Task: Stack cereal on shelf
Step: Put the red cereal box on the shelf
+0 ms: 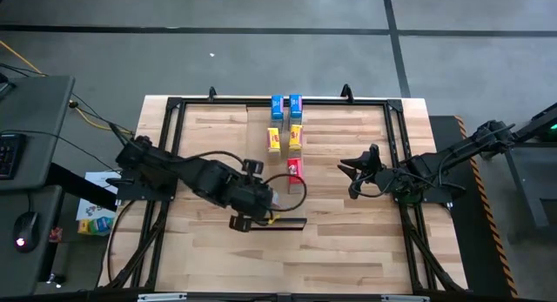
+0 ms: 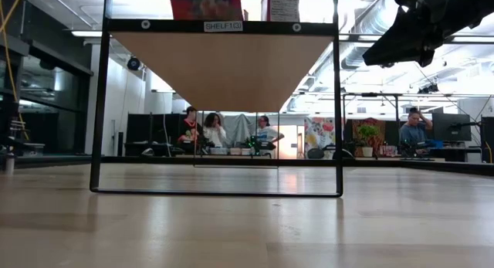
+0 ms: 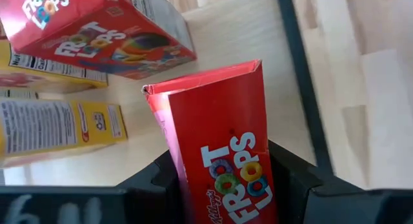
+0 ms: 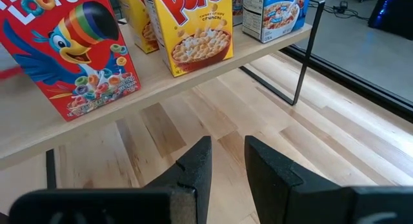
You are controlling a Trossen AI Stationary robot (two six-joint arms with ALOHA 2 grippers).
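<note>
Table: carrying shelf with five boxes standing.
Left gripper: gripping red box.
Right gripper: waiting nearby, fingers slightly parted.

Five cereal boxes upright on shelf, sixth red box in left hand

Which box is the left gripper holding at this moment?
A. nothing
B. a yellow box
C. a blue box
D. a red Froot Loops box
D: the left wrist view shows the left gripper closed on a red Froot Loops box, while the right gripper is open and holds nothing.
</note>
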